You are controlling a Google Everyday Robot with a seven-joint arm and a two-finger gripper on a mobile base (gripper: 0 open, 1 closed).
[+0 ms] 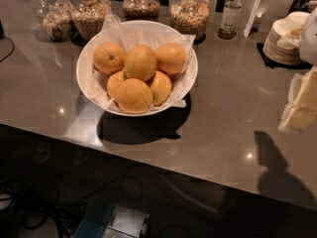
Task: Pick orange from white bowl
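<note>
The white bowl, lined with crinkled white paper, stands on the grey counter left of centre and holds several oranges. The orange, large and yellowish, lies on top in the middle of the pile. A deeper-orange fruit with a dark stem mark lies to its left. My gripper shows as pale yellowish-white parts at the right edge of the view, well to the right of the bowl and above the counter, apart from the fruit. Its shadow falls on the counter at the lower right.
Several glass jars of grains stand behind the bowl, with a clear bottle to their right. A stack of white plates sits at the back right. The counter's front edge runs across below the bowl.
</note>
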